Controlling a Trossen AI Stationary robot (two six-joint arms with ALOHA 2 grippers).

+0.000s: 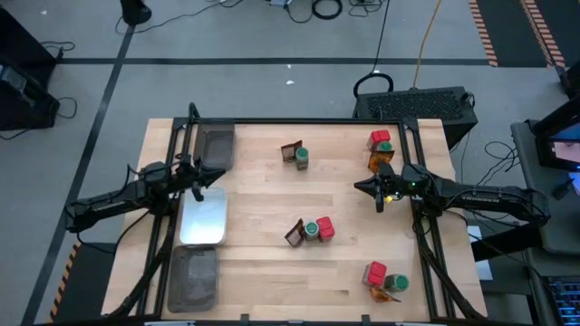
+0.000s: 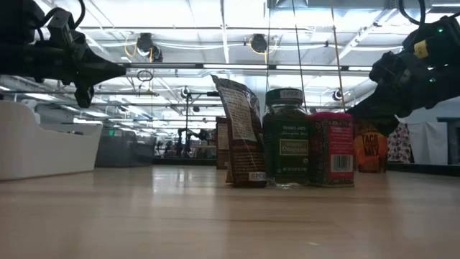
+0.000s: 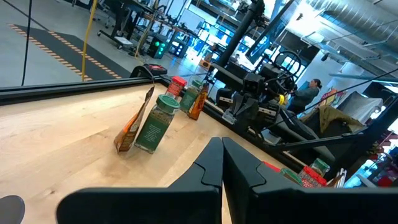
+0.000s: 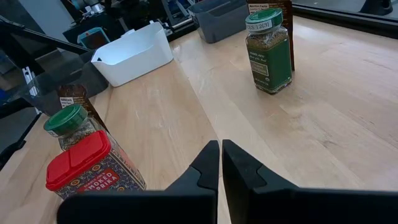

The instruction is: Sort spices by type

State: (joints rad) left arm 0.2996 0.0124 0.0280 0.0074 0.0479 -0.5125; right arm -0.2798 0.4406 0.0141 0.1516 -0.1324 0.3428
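Note:
The spices stand in four groups on the wooden table. A brown sachet and green-lid jar (image 1: 296, 156) stand at the far middle. A red box (image 1: 379, 139) with a jar and a sachet stands far right. A sachet, jar (image 1: 312, 230) and red box (image 1: 325, 227) stand in the middle, also in the low view as jar (image 2: 285, 137). Another red box (image 1: 375, 273), jar and sachet stand near right. My left gripper (image 1: 198, 190) is shut above the white tray's far end. My right gripper (image 1: 379, 201) is shut above bare table, left of the far-right group.
Three trays lie along the table's left side: a dark grey tray (image 1: 216, 149) far, a white tray (image 1: 201, 220) in the middle, a grey tray (image 1: 193, 276) near. Bare wood lies between the trays and the spice groups. Black frame rails run along both table sides.

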